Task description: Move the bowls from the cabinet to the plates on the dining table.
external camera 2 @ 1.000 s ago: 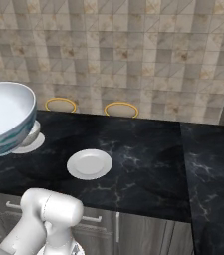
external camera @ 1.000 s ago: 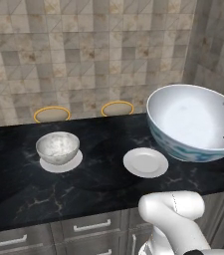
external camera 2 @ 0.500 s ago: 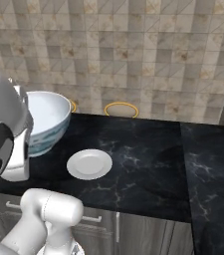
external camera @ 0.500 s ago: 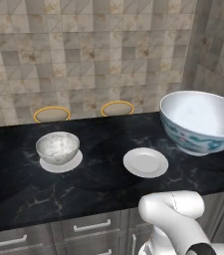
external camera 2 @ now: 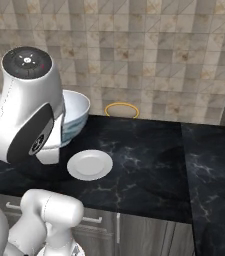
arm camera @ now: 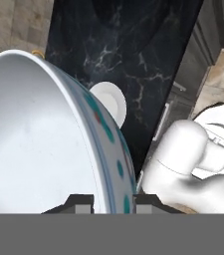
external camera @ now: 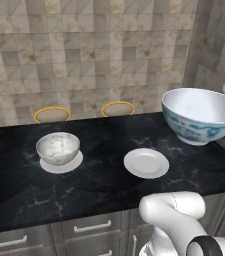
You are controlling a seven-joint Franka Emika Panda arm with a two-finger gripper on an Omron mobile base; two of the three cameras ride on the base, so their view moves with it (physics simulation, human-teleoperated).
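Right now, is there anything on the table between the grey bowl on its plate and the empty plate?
No. In the left base view, only bare black marble lies between the grey bowl and the empty plate.

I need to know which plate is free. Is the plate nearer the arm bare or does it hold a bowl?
Bare: the plate lies empty on the dining table.

Blue-patterned bowl point(external camera: 198, 117) held aloft above dining table point(external camera: 104, 175); marbled bowl point(external camera: 58, 148) upright on left plate point(external camera: 61, 163); right plate point(external camera: 146, 163) bare.
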